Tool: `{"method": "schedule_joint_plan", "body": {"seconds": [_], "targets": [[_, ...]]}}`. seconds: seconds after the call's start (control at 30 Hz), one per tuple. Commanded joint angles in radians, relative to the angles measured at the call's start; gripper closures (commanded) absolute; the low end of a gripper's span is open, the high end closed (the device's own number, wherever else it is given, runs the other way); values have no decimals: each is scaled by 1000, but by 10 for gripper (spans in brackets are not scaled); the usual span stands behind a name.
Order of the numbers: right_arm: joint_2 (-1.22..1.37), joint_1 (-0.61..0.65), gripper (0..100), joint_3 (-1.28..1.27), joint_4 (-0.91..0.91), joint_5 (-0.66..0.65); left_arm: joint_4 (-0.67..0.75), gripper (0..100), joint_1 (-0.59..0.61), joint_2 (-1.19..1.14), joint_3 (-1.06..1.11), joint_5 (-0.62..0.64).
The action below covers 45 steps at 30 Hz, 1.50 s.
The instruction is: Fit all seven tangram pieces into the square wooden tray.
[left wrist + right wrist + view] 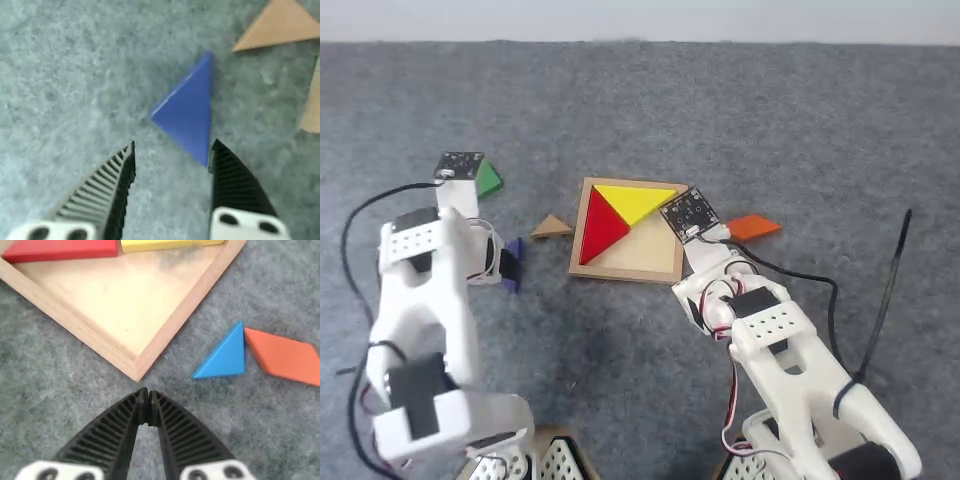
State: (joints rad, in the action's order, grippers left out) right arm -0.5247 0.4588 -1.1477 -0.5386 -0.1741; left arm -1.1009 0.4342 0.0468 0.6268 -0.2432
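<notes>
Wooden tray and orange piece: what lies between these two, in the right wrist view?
A light blue triangle lies flat between the wooden tray and the orange piece, close beside the orange piece. The right wrist view shows this.

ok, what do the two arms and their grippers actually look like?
White plastic shells with black servo blocks on left arm and right arm. Each trails black cables; red and white wires at the right arm's joints. Fingers of left gripper and right gripper: black, tapered, ribbed, on white bases.
</notes>
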Motion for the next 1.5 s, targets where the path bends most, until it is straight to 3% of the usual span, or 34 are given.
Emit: {"method": "schedule_joint_plan", "body": {"seconds": [0.0, 0.23, 0.47, 0.73, 1.07, 1.23, 1.47], "targets": [[-12, 1, 989, 11, 19, -11, 34, 702, 2, -46, -70, 2], [-12, 1, 989, 9, 21, -11, 23, 671, 2, -203, -182, 2], [-12, 1, 989, 9, 19, -11, -98, 674, 0, -373, -378, 9], [-12, 2, 989, 9, 18, -11, -103, 739, -57, -382, -380, 35], [-12, 4, 989, 9, 18, -11, -107, 744, -57, -385, -377, 35], [-12, 4, 989, 9, 18, -11, -107, 813, -58, -384, -361, 35], [-12, 4, 989, 9, 18, -11, -107, 819, -58, -384, -360, 37]]}}
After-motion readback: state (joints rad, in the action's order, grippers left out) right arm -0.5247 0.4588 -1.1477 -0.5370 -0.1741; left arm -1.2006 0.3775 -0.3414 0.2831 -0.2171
